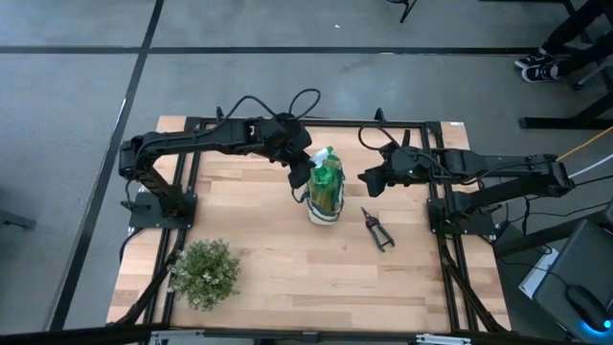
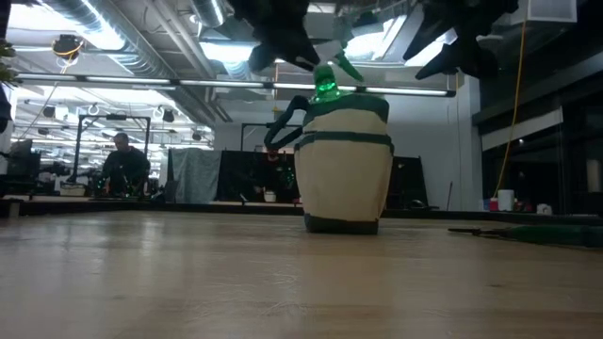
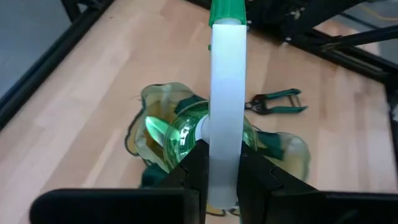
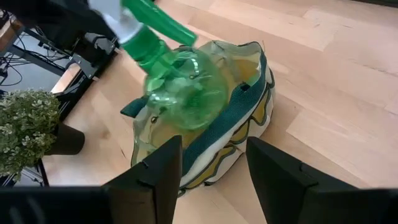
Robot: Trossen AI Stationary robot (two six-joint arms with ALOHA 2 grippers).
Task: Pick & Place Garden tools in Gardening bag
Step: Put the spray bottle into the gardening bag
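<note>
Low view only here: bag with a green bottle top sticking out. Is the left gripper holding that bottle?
Observer: Yes. The left wrist view shows the left gripper shut on the spray bottle by its white head, above the bag.
Operator: Right arm?
Observer: The right gripper is open and empty, beside the bag.
Operator: Anything still out on the table?
Observer: The pruning shears lie on the table on the bag's right-arm side.
Operator: Anything else?
Observer: A potted plant near the front left corner.

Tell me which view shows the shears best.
The left wrist view: the shears lie on the wood, blade tips hidden behind the bottle's white head, handles distinct. The high view shows them small, right of the bag; the low view, edge-on; the right wrist view, nothing.
</note>
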